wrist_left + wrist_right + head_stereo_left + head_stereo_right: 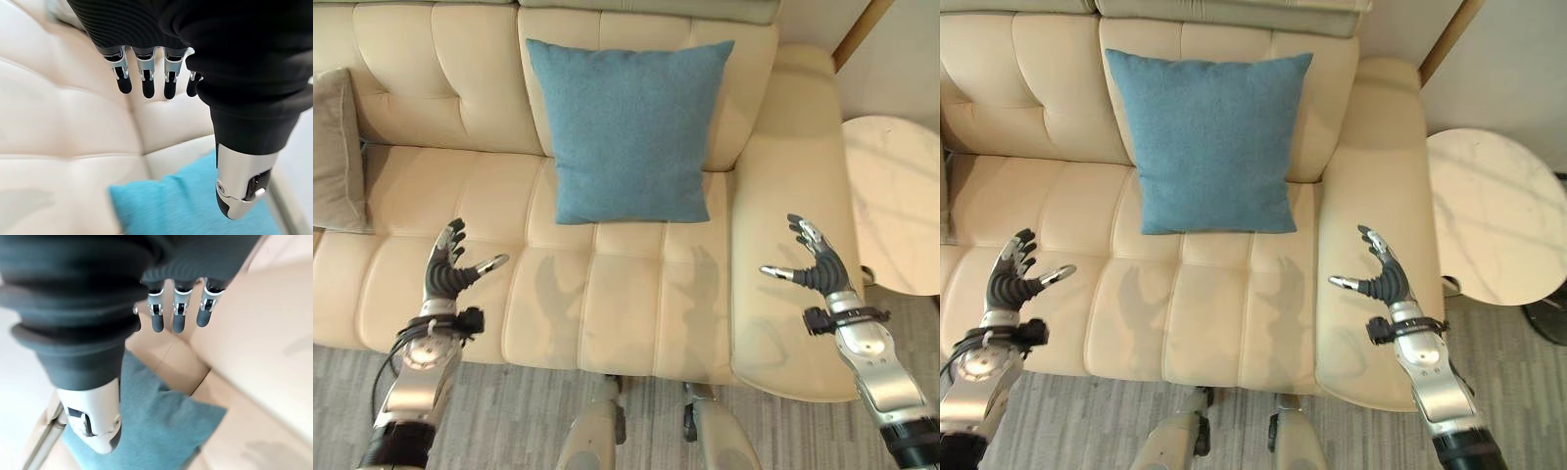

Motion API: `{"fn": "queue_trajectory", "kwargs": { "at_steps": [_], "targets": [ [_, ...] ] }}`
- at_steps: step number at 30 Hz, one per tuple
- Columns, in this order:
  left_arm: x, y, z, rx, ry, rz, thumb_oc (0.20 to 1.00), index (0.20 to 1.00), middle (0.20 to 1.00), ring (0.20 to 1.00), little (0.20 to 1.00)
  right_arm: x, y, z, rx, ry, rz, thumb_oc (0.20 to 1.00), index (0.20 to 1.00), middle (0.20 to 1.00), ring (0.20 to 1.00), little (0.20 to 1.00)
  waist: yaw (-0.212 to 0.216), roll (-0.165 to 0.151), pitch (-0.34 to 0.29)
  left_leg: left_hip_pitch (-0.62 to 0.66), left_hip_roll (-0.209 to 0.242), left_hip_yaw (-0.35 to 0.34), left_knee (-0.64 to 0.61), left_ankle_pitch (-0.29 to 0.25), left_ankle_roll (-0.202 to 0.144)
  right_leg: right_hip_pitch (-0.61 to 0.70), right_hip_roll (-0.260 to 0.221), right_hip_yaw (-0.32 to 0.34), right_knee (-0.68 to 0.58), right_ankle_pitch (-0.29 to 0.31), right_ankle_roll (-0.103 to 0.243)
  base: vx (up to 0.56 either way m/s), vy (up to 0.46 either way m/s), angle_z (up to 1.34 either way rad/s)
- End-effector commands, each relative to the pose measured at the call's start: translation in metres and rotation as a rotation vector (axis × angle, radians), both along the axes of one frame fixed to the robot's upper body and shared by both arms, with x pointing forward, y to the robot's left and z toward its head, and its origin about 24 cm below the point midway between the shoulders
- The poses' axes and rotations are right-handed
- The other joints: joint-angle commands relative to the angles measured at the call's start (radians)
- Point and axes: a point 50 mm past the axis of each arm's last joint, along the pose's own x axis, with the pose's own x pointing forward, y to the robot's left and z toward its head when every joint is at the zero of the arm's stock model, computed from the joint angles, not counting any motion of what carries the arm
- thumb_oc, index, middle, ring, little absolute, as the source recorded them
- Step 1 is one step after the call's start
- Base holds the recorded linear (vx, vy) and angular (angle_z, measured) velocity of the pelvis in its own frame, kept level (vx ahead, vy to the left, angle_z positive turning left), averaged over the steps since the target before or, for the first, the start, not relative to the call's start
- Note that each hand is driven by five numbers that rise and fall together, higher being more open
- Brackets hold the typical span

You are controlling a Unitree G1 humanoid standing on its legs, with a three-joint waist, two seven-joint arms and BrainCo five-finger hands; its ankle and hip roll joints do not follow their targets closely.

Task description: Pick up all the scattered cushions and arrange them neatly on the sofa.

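Observation:
A blue cushion [628, 129] stands upright against the backrest of the cream leather sofa [440, 93], near its right end; it also shows as the blue cushion [186, 205] and the blue cushion [161, 426]. A grey-beige cushion [337, 149] leans at the sofa's left edge. My left hand [450, 266] hovers open over the seat's front left, holding nothing. Over the right armrest [788, 196] my right hand [815, 259] is open and empty too, fingers spread. Both hands are well apart from the blue cushion.
A round pale marble side table [893, 201] stands just right of the armrest. Grey carpet [509, 411] runs along the sofa's front. A wooden strip [857, 29] rises at the back right.

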Motion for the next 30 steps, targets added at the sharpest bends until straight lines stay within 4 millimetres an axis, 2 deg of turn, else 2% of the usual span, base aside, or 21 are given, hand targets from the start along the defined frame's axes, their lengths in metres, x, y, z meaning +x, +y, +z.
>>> {"fn": "queue_trajectory", "kwargs": {
  "at_steps": [1,2,3,4,5,6,7,8,10,13,14,16,17,20,22,23,25,27,28,29,30],
  "targets": [
    [-0.017,0.004,-0.031,-0.019,0.157,0.024,1.0,1.0,1.0,1.0,1.0,-0.006,-0.003,-0.021,-0.05,0.126,0.036,1.0,1.0,1.0,1.0,1.0,-0.019,-0.003,-0.119,0.051,-0.006,0.019,0.053,-0.141,-0.008,-0.009,-0.051,-0.016,0.087,-0.101,0.076,0.02,0.047,-0.18],
    [-0.031,0.002,-0.048,-0.066,0.221,0.047,1.0,1.0,1.0,1.0,1.0,-0.015,-0.006,-0.037,-0.025,0.195,0.0,1.0,1.0,1.0,1.0,1.0,-0.021,-0.005,-0.134,0.068,-0.006,0.021,0.052,-0.148,-0.005,0.007,-0.049,-0.014,0.083,-0.101,0.076,0.02,0.029,-0.21],
    [-0.031,0.002,-0.048,-0.067,0.223,0.048,1.0,1.0,1.0,1.0,1.0,-0.015,-0.006,-0.038,-0.025,0.196,0.001,1.0,1.0,1.0,1.0,1.0,-0.021,-0.005,-0.134,0.072,-0.006,0.022,0.051,-0.148,-0.005,0.011,-0.049,-0.014,0.082,-0.101,0.077,0.0,0.047,-0.25],
    [-0.04,-0.004,-0.064,-0.12,0.268,0.07,1.0,1.0,1.0,1.0,1.0,-0.022,-0.007,-0.057,0.02,0.271,-0.035,1.0,1.0,1.0,1.0,1.0,-0.025,-0.007,-0.144,0.091,-0.005,0.028,0.048,-0.152,-0.003,0.026,-0.046,-0.01,0.078,-0.1,0.076,-0.01,0.063,-0.23],
    [-0.059,-0.011,-0.087,-0.179,0.356,0.106,1.0,1.0,1.0,1.0,1.0,-0.04,-0.009,-0.089,0.064,0.402,-0.111,1.0,1.0,1.0,1.0,1.0,-0.024,-0.011,-0.167,0.119,-0.005,0.033,0.045,-0.163,0.001,0.05,-0.043,-0.009,0.07,-0.099,0.076,-0.01,0.063,-0.15],
    [-0.06,-0.011,-0.087,-0.179,0.357,0.106,1.0,1.0,1.0,1.0,1.0,-0.04,-0.009,-0.089,0.063,0.402,-0.111,1.0,1.0,1.0,1.0,1.0,-0.024,-0.011,-0.166,0.122,-0.005,0.034,0.044,-0.163,0.001,0.053,-0.043,-0.008,0.069,-0.099,0.076,-0.02,0.066,-0.08],
    [-0.061,-0.016,-0.092,-0.197,0.374,0.104,1.0,1.0,1.0,1.0,1.0,-0.045,-0.009,-0.102,0.091,0.451,-0.142,1.0,1.0,1.0,1.0,1.0,-0.026,-0.013,-0.172,0.14,-0.006,0.041,0.04,-0.166,0.003,0.063,-0.04,-0.003,0.063,-0.097,0.076,-0.05,0.071,-0.1],
    [-0.073,-0.018,-0.1,-0.201,0.424,0.102,1.0,1.0,1.0,1.0,1.0,-0.058,-0.013,-0.115,0.103,0.508,-0.191,1.0,1.0,1.0,1.0,1.0,-0.028,-0.017,-0.184,0.161,-0.008,0.051,0.033,-0.17,0.009,0.075,-0.037,0.003,0.051,-0.09,0.078,-0.05,0.071,-0.2],
    [-0.074,-0.016,-0.099,-0.167,0.434,0.091,1.0,1.0,1.0,1.0,1.0,-0.062,-0.013,-0.121,0.105,0.532,-0.217,1.0,1.0,1.0,1.0,1.0,-0.032,-0.022,-0.184,0.176,-0.009,0.072,0.018,-0.169,0.011,0.07,-0.033,0.017,0.034,-0.069,0.086,-0.15,0.059,-0.28],
    [-0.064,-0.006,-0.087,-0.078,0.423,0.063,1.0,1.0,1.0,1.0,1.0,-0.06,-0.007,-0.123,0.154,0.515,-0.232,1.0,1.0,1.0,1.0,1.0,-0.046,-0.034,-0.154,0.167,-0.003,0.112,0.003,-0.142,0.009,0.024,-0.027,0.033,0.055,-0.003,0.106,-0.38,0.017,-0.53],
    [-0.046,0.001,-0.072,-0.015,0.369,0.044,1.0,1.0,1.0,1.0,1.0,-0.052,-0.001,-0.122,0.193,0.485,-0.23,1.0,1.0,1.0,1.0,1.0,-0.044,-0.026,-0.121,0.131,0.021,0.12,0.016,-0.105,0.009,0.001,-0.01,0.007,0.162,-0.051,0.095,-0.61,-0.021,-0.64],
    [-0.033,0.004,-0.06,0.009,0.316,0.039,1.0,1.0,1.0,1.0,1.0,-0.053,0.002,-0.125,0.211,0.485,-0.241,1.0,1.0,1.0,1.0,1.0,-0.031,-0.007,-0.11,0.103,0.047,0.121,0.014,-0.067,0.013,0.021,0.004,-0.007,0.332,-0.14,0.073,-0.55,-0.024,-0.37],
    [-0.029,0.005,-0.056,0.001,0.285,0.055,1.0,1.0,1.0,1.0,1.0,-0.054,0.001,-0.126,0.223,0.478,-0.262,1.0,1.0,1.0,1.0,1.0,-0.017,0.007,-0.119,0.079,0.058,0.119,0.006,-0.044,0.014,0.06,0.006,0.004,0.46,-0.182,0.059,-0.32,-0.048,-0.01],
    [-0.033,0.004,-0.059,-0.029,0.281,0.077,1.0,1.0,1.0,1.0,1.0,-0.056,-0.001,-0.126,0.218,0.479,-0.27,1.0,1.0,1.0,1.0,1.0,0.002,0.005,-0.134,0.053,0.061,0.115,0.008,-0.024,0.009,0.098,0.017,0.023,0.505,-0.175,0.054,-0.22,-0.104,-0.03],
    [-0.04,0.002,-0.065,-0.075,0.278,0.114,1.0,1.0,1.0,1.0,1.0,-0.054,-0.002,-0.125,0.211,0.478,-0.276,1.0,1.0,1.0,1.0,1.0,0.03,-0.007,-0.139,0.006,0.062,0.116,0.014,0.007,-0.008,0.202,0.043,0.018,0.351,-0.267,0.022,-0.3,-0.252,-0.1],
    [-0.042,-0.002,-0.07,-0.106,0.286,0.124,1.0,1.0,1.0,1.0,1.0,-0.046,-0.004,-0.121,0.196,0.467,-0.27,1.0,1.0,1.0,1.0,1.0,0.052,0.001,-0.136,-0.047,0.084,0.117,0.02,0.059,-0.032,0.218,0.07,0.021,0.226,-0.313,-0.003,-0.4,-0.305,-0.41],
    [-0.043,-0.003,-0.072,-0.113,0.288,0.132,1.0,1.0,1.0,1.0,1.0,-0.044,-0.008,-0.118,0.175,0.459,-0.274,1.0,1.0,1.0,1.0,1.0,0.054,0.014,-0.133,-0.068,0.1,0.12,0.01,0.085,-0.043,0.222,0.088,0.028,0.169,-0.312,-0.018,-0.27,-0.189,-0.46],
    [-0.043,-0.004,-0.075,-0.133,0.292,0.138,1.0,1.0,1.0,1.0,1.0,-0.043,-0.017,-0.112,0.15,0.435,-0.29,1.0,1.0,1.0,1.0,1.0,0.05,0.03,-0.116,-0.11,0.122,0.123,-0.005,0.108,-0.077,0.213,0.101,0.008,0.115,-0.298,-0.028,-0.3,-0.148,-0.06],
    [-0.04,-0.005,-0.073,-0.138,0.282,0.135,1.0,1.0,1.0,1.0,1.0,-0.041,-0.022,-0.109,0.132,0.428,-0.297,1.0,1.0,1.0,1.0,1.0,0.047,0.034,-0.104,-0.122,0.122,0.121,-0.003,0.102,-0.087,0.197,0.101,0.001,0.106,-0.284,-0.031,-0.42,-0.137,0.05],
    [-0.037,-0.006,-0.073,-0.135,0.278,0.125,1.0,1.0,1.0,1.0,1.0,-0.04,-0.025,-0.107,0.117,0.426,-0.3,1.0,1.0,1.0,1.0,1.0,0.041,0.029,-0.089,-0.114,0.105,0.11,0.016,0.077,-0.08,0.181,0.091,-0.009,0.1,-0.264,-0.028,-0.56,-0.173,0.14],
    [-0.039,-0.007,-0.074,-0.131,0.287,0.112,1.0,1.0,1.0,1.0,1.0,-0.041,-0.026,-0.105,0.114,0.423,-0.298,1.0,1.0,1.0,1.0,1.0,0.023,0.01,-0.081,-0.112,0.074,0.067,0.137,0.003,-0.063,0.155,0.068,-0.035,0.079,-0.222,-0.02,-0.5,-0.157,0.28]
  ]
}}
